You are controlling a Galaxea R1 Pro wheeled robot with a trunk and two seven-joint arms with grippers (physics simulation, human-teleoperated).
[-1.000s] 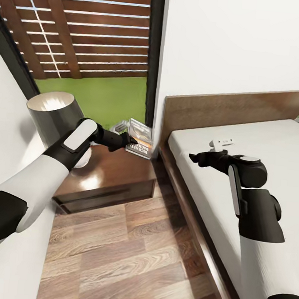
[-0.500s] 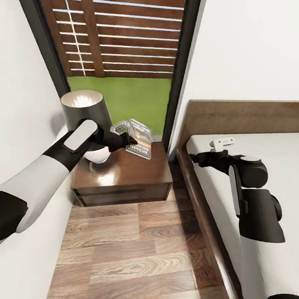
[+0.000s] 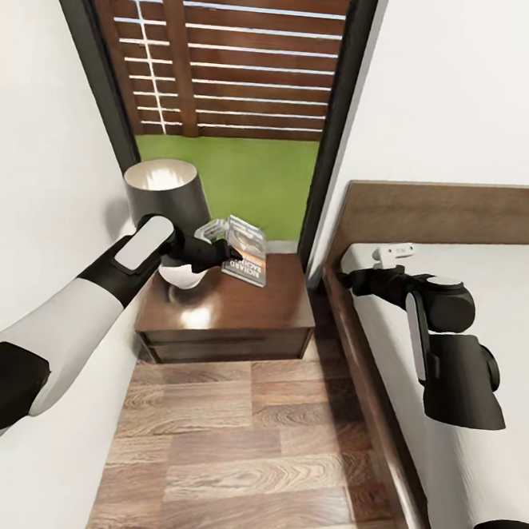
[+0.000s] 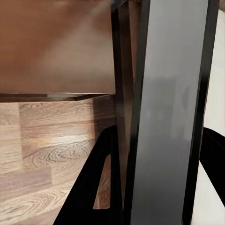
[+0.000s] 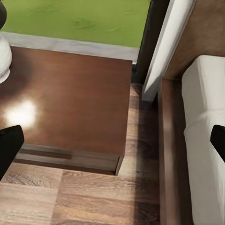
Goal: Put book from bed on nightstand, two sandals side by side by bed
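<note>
Since a second ago the camera has swung, sliding the nightstand (image 3: 236,310) toward centre. One book (image 3: 245,261), clamped in the left tool (image 3: 227,255), hangs above that surface's back edge, long axis tilted. One lamp (image 3: 169,208) stands beside it. Right tool (image 3: 351,278), fingers parted, hovers over the bed (image 3: 494,301).

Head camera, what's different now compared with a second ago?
The whole picture slid rightward, so the camera turned left; the nightstand now sits more centrally. Nothing was let go: the left claw still holds the book above the nightstand, beside the lamp. The right claw still hovers at the bed.
</note>
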